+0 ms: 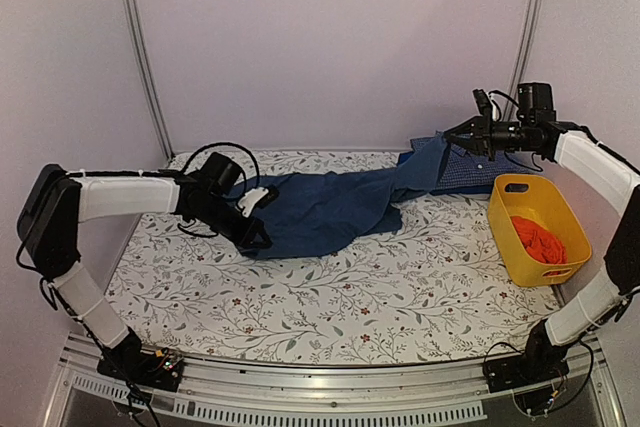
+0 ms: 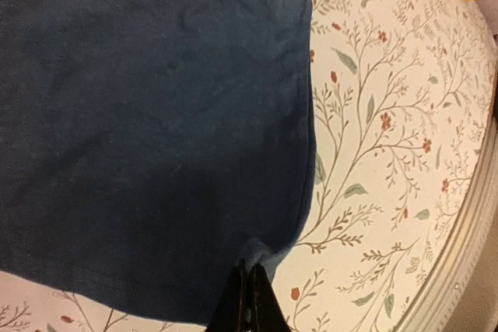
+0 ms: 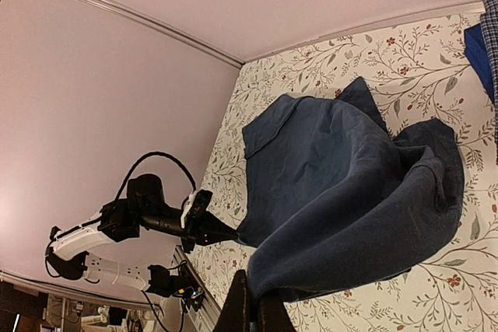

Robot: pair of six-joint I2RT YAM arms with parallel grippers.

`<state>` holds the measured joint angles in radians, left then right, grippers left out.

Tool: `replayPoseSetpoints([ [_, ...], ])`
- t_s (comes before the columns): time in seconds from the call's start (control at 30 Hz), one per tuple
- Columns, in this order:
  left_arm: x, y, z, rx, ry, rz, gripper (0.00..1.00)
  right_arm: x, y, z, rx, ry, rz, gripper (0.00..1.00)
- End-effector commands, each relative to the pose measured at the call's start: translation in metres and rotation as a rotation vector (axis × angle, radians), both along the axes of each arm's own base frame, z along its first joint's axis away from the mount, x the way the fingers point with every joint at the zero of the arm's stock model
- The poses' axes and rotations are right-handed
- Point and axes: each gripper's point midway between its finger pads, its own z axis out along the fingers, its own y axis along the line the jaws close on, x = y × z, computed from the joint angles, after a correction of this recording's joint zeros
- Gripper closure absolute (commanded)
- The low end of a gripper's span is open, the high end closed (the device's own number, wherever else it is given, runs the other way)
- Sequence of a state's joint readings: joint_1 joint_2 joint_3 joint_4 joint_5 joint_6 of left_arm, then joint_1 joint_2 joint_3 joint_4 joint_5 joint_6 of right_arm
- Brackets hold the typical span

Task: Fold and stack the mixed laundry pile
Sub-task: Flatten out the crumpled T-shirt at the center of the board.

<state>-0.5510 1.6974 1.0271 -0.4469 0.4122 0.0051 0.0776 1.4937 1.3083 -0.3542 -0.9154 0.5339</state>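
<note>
Navy cloth takes up most of what you see: the soft dark navy garment (image 1: 330, 212) lies across the middle of the floral-printed counter (image 1: 350, 297), running from your left arm (image 1: 125, 195) to your right arm (image 1: 595, 162). Your left jaws are clenched on a corner of its hem, low on the counter at the garment's left end. The left wrist view shows the fabric pinched between the closed tips, with the rest lying flat on the printed surface. Your right jaws are clenched on the opposite end and hold it up off the counter at the far right, so the cloth rises towards them in a slack drape. Under that raised end, the blue small-check button shirt (image 1: 468, 169) lies flat at the back right of the counter, just beside the far side of the yellow plastic basket (image 1: 500, 212). The red-orange cloth piece (image 1: 537, 237) sits crumpled inside the basket, apart from the other two garments
</note>
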Motion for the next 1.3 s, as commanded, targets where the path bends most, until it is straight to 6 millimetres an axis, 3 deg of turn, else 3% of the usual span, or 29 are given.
replayPoseSetpoints([
  [0.0, 0.042, 0.021, 0.09, -0.169, -0.17, 0.193, 1.0, -0.004, -0.002, 0.055, -0.003, -0.156, -0.007, 1.0],
  [0.1, 0.073, 0.054, 0.168, -0.254, -0.36, 0.361, 1.0, -0.008, -0.004, 0.104, 0.002, -0.276, -0.017, 1.0],
  [0.2, 0.078, 0.068, 0.239, -0.326, -0.503, 0.43, 1.0, -0.017, -0.004, 0.153, 0.011, -0.402, -0.019, 1.0],
  [0.37, 0.057, 0.077, 0.322, -0.467, -0.626, 0.463, 1.0, -0.054, -0.004, 0.226, 0.045, -0.607, 0.01, 1.0],
  [0.5, 0.024, 0.091, 0.393, -0.599, -0.778, 0.469, 1.0, -0.091, 0.001, 0.265, 0.097, -0.714, 0.076, 1.0],
  [0.63, 0.009, 0.101, 0.437, -0.615, -0.858, 0.471, 1.0, -0.12, 0.001, 0.298, 0.134, -0.796, 0.095, 1.0],
  [0.77, 0.022, 0.104, 0.457, -0.584, -0.864, 0.51, 1.0, -0.118, 0.001, 0.314, 0.142, -0.809, 0.086, 1.0],
  [0.9, 0.054, 0.114, 0.45, -0.528, -0.84, 0.597, 1.0, -0.085, -0.002, 0.302, 0.133, -0.752, 0.021, 1.0],
  [1.03, 0.103, 0.129, 0.416, -0.478, -0.758, 0.661, 1.0, -0.026, -0.008, 0.27, 0.096, -0.665, -0.074, 1.0],
  [1.17, 0.158, 0.146, 0.387, -0.511, -0.718, 0.694, 1.0, 0.05, -0.006, 0.237, 0.091, -0.599, -0.108, 1.0],
  [1.23, 0.19, 0.159, 0.383, -0.519, -0.721, 0.728, 1.0, 0.08, -0.005, 0.241, 0.122, -0.602, -0.115, 1.0],
  [1.27, 0.205, 0.167, 0.386, -0.528, -0.73, 0.741, 1.0, 0.082, -0.005, 0.265, 0.152, -0.654, -0.111, 1.0],
])
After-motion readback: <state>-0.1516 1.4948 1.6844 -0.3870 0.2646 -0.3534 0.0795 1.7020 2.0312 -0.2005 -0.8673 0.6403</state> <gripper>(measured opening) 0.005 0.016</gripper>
